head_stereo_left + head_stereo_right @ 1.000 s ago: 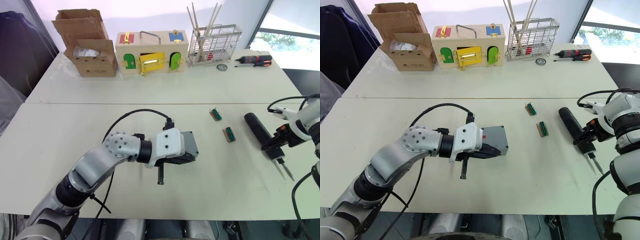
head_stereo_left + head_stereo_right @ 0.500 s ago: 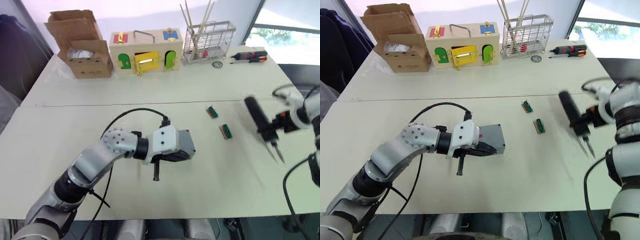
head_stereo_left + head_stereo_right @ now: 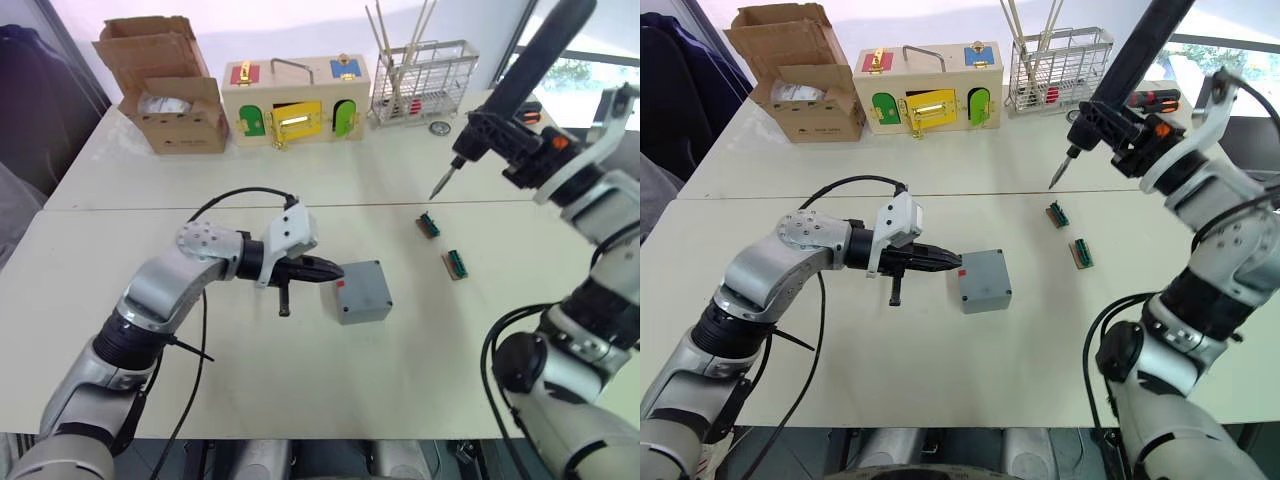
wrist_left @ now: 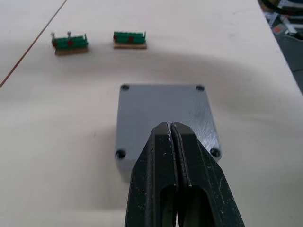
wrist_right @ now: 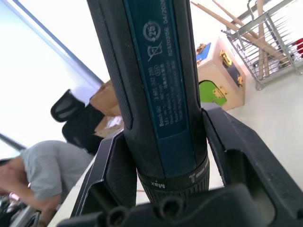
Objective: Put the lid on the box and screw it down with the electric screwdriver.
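Box: grey box point(image 3: 361, 292) sits on the near table just below frame centre, resting flat, a small red mark on the side facing the left arm
Lid: the lid point(image 4: 166, 112) lies on top of the box, a screw hole showing at each of its four corners; whether any screws are in, I cannot tell
Left gripper: the left gripper point(image 3: 337, 270) lies level with the table, left of centre, its two black fingers pressed together with nothing between them; the tips are right at the box's upper edge on the left side, either touching or just short of it
Right gripper: the right gripper point(image 5: 163, 156) is raised in the upper right of the frame, its fingers clamped around the barrel of the electric screwdriver point(image 3: 522, 66)
Screwdriver: tilted, body running up out of the top edge, metal bit pointing down and to the left, high above the far table and well apart from the box
Terminal blocks: two small green terminal blocks point(image 3: 444, 246) lie right of centre, between the box and the right arm
Far table: cardboard box point(image 3: 163, 83) upper left, wooden latch box point(image 3: 296, 103) beside it, wire rack point(image 3: 425, 84) further right
Person: a person in a grey top, seated, shows in the right wrist view
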